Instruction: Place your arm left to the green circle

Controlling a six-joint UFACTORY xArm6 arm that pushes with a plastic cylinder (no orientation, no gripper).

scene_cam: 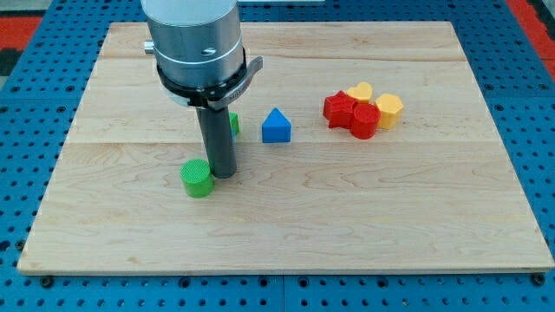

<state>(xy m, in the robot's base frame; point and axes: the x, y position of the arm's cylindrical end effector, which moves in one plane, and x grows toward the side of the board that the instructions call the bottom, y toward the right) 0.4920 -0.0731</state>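
Note:
The green circle (198,178) is a short green cylinder lying on the wooden board (286,225), left of the board's middle. My tip (224,175) stands on the board just to the right of the green circle, almost touching its right side. The dark rod rises from there to the large grey arm body at the view's top. A second green block (234,123) shows only as a sliver behind the rod; its shape is hidden.
A blue triangular block (277,126) lies right of the rod. At the view's right sits a tight cluster: a red block (338,109), another red block (364,120), a yellow heart (360,91) and a yellow hexagon-like block (389,109).

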